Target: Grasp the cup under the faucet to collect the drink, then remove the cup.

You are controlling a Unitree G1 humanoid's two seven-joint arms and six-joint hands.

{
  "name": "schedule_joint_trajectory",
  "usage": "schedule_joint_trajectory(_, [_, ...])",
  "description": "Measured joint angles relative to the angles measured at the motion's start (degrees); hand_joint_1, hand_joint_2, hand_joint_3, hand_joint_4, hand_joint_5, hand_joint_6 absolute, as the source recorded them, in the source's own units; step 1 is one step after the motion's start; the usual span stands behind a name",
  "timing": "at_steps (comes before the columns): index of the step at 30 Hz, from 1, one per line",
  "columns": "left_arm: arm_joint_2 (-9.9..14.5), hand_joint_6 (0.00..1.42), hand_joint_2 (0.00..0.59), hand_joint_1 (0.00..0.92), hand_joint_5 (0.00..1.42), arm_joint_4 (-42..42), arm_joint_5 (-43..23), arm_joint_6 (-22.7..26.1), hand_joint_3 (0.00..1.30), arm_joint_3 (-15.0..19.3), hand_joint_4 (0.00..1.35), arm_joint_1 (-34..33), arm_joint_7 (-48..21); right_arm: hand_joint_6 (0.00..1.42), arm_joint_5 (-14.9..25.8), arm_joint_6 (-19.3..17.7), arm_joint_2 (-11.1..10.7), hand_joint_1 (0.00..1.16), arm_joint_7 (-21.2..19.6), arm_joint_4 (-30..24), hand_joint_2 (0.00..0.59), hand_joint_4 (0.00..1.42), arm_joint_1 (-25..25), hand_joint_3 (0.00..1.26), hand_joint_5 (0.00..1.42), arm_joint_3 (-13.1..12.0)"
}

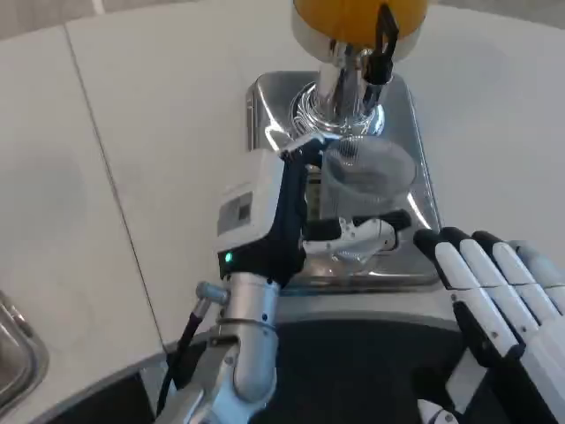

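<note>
A clear ribbed plastic cup [364, 181] stands over the steel drip tray [265, 110] of the drink dispenser, just in front of the chrome faucet [346, 84]. My left hand [296, 221] grips the cup from its left side, thumb wrapped across the near side. Above, the orange drink tank [357, 18] carries a black tap lever [385, 40]. My right hand [494, 296] rests at the lower right with fingers stretched flat, holding nothing, apart from the cup.
The dispenser stands on a white table [132, 132] with a seam line running down the left. A metal rim [18, 349] shows at the lower left edge. My dark torso fills the bottom middle.
</note>
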Motion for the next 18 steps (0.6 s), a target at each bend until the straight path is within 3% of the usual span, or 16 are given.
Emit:
schedule_joint_trajectory(12, [0.2, 1.42, 0.000, 0.787, 1.29, 8.1, -2.2, -1.5, 1.08, 0.7, 1.05, -5.3, 3.7, 0.00, -0.1, 0.9, 0.0, 0.19, 0.7, 0.0, 0.565, 0.00, -1.4, 0.00, 0.00, 1.0])
schedule_joint_trajectory(14, [0.3, 1.42, 0.000, 0.751, 1.24, 8.7, -2.5, -2.2, 0.98, 0.5, 1.08, -5.3, 4.1, 0.00, -0.1, 1.4, 0.0, 0.19, 0.8, 0.0, 0.565, 0.00, -1.6, 0.00, 0.00, 1.0])
schedule_joint_trajectory(18, [0.6, 1.31, 0.000, 0.577, 1.01, 9.3, -2.5, -3.1, 0.65, -0.3, 0.76, -5.3, 4.9, 0.00, -0.1, 2.1, 0.0, 0.19, 1.3, 0.0, 0.565, 0.00, -2.4, 0.00, 0.00, 1.2])
